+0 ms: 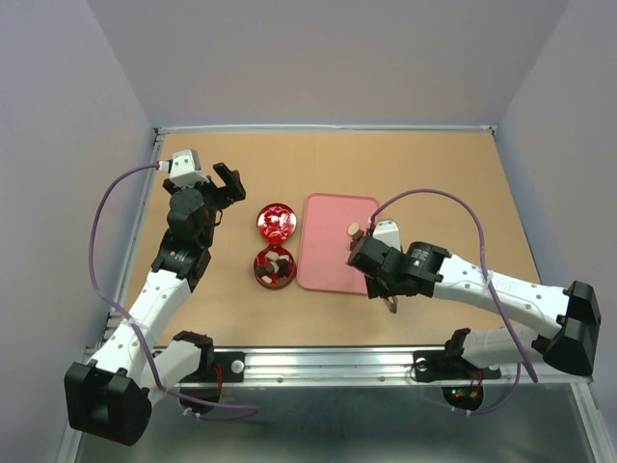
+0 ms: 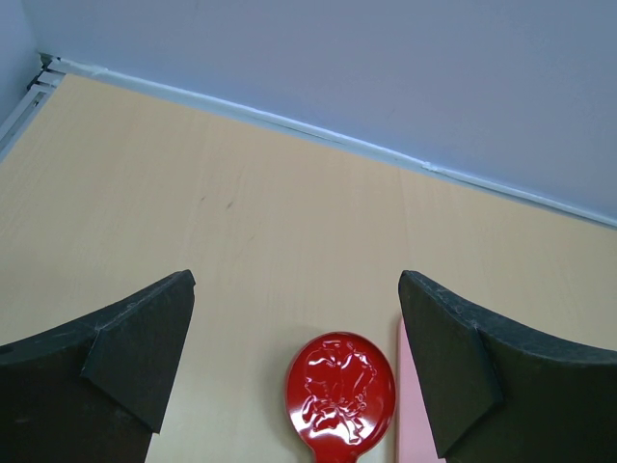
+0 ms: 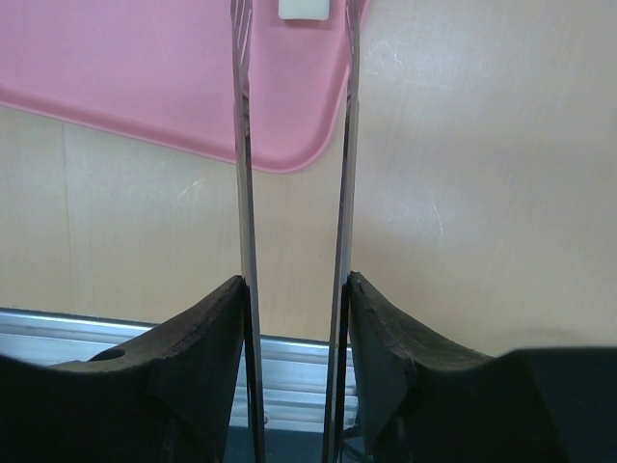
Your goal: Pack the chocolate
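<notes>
The round red tin base (image 1: pixel 260 276) holds several dark and cream chocolates (image 1: pixel 275 260). Its embossed red lid (image 1: pixel 276 223) lies just behind it and also shows in the left wrist view (image 2: pixel 340 394). One cream chocolate (image 1: pixel 355 230) lies on the pink tray (image 1: pixel 323 260). My right gripper (image 1: pixel 371 258) is shut on metal tongs (image 3: pixel 241 145). The tong tips flank that cream chocolate (image 3: pixel 304 8) over the tray (image 3: pixel 145 68). My left gripper (image 1: pixel 224 196) is open and empty, left of the lid.
The tongs' back end (image 1: pixel 390 305) sticks out toward the table's front edge. A metal rail (image 1: pixel 328 362) runs along that front edge. Walls close the table at the back and both sides.
</notes>
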Available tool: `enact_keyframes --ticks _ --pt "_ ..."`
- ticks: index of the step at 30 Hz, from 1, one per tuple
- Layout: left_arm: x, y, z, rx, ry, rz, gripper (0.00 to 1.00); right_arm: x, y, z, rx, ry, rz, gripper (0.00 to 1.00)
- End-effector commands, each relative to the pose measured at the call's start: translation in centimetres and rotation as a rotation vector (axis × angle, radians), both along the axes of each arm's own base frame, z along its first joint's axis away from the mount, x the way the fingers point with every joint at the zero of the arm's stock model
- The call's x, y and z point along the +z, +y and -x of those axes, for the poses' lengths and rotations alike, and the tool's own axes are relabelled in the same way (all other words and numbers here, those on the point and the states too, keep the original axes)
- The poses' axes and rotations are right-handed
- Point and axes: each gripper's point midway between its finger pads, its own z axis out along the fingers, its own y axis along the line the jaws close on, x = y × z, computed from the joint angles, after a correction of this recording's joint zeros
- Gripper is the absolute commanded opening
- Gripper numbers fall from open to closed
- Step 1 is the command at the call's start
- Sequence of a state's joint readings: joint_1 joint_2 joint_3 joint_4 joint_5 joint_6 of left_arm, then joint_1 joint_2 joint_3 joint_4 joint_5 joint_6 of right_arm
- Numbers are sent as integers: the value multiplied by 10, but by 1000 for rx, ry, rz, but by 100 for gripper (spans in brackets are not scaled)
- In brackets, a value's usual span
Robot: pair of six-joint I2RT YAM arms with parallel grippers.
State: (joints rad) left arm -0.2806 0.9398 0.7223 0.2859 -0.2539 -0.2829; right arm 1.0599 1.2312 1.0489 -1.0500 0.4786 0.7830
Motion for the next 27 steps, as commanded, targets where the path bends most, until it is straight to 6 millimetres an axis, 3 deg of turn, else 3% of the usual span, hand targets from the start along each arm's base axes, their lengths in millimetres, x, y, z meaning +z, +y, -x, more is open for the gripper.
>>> enact_keyframes --ticks 1,6,12,15,22,27 --pt "41 -2 2 -10 -101 33 99 -6 2 -10 4 -21 -4 50" --pt "41 -2 2 -10 -102 32 99 -13 1 -13 4 4 -3 47" --pt "43 -2 2 -9 -105 33 99 -3 10 -12 24 12 -55 27" --pt "42 -2 1 -7 -102 32 99 10 20 -14 70 7 -84 19" --pt "43 -1 1 -4 -105 31 99 36 52 -26 184 -46 -152 18" --pt "41 -1 0 -2 -99 27 99 58 90 -38 295 -104 -235 18"
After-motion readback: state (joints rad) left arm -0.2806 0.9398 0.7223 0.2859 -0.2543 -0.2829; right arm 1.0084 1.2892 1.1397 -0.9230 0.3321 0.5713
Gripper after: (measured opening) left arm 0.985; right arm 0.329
